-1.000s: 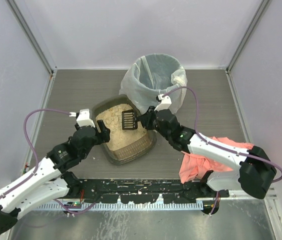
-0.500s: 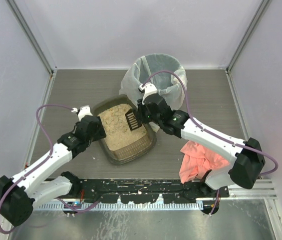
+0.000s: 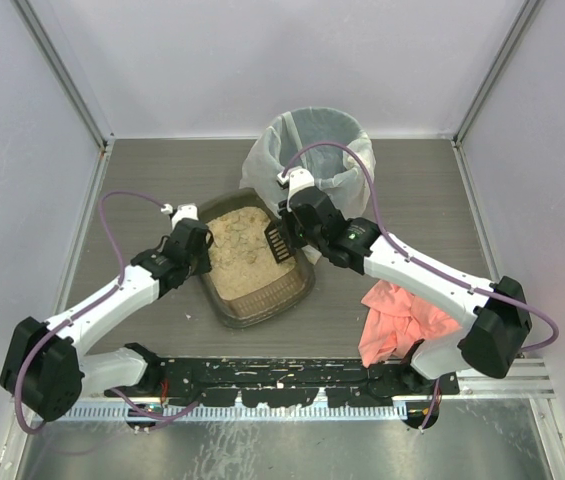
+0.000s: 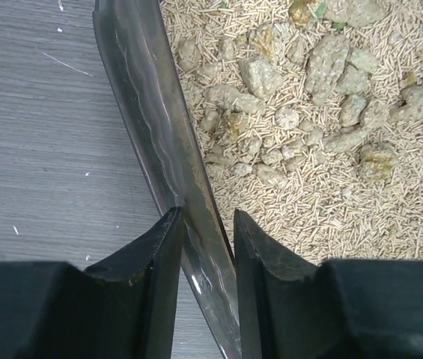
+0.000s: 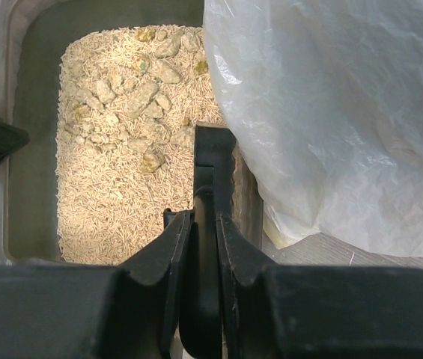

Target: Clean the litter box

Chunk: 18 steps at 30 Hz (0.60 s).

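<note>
**Litter box braced on the left, scoop held at its right wall**

Near edge: a pink cloth (image 3: 402, 315) lies crumpled on the table (image 3: 162, 180) beside the right arm, well apart from the work.

Left gripper (image 4: 204, 224): jaws pressed in on the left wall of the litter box (image 3: 257, 312), one finger outside and one inside. In the wrist view the wall runs between them and both appear to touch it. I read this as a bracing hold.

Right gripper (image 5: 204, 224): pinched tight on the handle of a black slotted scoop (image 3: 278, 243). The head sits over the box's right side, close to the right wall, pointing towards the far end. Cannot tell whether it touches the litter.

Litter box: mid-table between the two grippers, with its long axis near-to-far and the far end leaning a little left. It is a dark translucent tray with rounded corners and a floor of tan pellet litter.

Clumps (image 5: 132, 90): pale and lumpy, some yellowish, bunched in the far half. From the scoop they lie ahead and to the left. The left arm is the nearer one — but the right is the only one with a tool. Judgement: the next move calls for driving the head forward-left under them, roughly along the long axis.

Far: a white-bagged bin (image 3: 312, 150) stands just beyond the far right corner, its bag draping against the rim — a short carry for a loaded scoop.
</note>
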Tool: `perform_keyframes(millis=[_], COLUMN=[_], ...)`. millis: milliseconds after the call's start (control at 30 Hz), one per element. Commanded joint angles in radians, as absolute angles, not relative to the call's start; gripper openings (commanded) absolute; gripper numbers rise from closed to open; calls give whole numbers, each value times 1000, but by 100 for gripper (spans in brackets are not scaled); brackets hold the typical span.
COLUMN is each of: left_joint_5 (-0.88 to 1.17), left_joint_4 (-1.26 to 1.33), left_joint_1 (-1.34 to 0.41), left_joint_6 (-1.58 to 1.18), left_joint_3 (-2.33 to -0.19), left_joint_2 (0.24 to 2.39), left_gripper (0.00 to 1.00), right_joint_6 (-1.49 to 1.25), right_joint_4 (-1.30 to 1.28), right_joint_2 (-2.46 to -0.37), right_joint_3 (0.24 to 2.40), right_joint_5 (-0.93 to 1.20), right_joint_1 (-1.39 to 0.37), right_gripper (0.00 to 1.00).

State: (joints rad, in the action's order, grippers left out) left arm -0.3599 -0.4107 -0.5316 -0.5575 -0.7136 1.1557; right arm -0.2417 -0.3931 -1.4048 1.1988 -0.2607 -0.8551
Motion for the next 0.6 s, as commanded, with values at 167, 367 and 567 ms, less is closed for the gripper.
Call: perform_keyframes(millis=[167,367,567], left_joint_5=[-291,-268,-229], left_joint_4=[-467,-477,-465], left_joint_1=[-537,-537,-538], left_joint_6=[-465,-445,-393], left_joint_3=[-805,-783,-755], left_joint_2=[1212,1185,1158], left_gripper=[17,8,1], right_joint_6=[-223,-222,-227], right_joint_4=[-380,-400,-430], right_joint_2=[-1321,-1314,-1324], right_joint_3=[1225,1227,1242], right_joint_5=[-284,-259,-251], right_joint_1=[-856,-856,-863], right_gripper=[1,1,1])
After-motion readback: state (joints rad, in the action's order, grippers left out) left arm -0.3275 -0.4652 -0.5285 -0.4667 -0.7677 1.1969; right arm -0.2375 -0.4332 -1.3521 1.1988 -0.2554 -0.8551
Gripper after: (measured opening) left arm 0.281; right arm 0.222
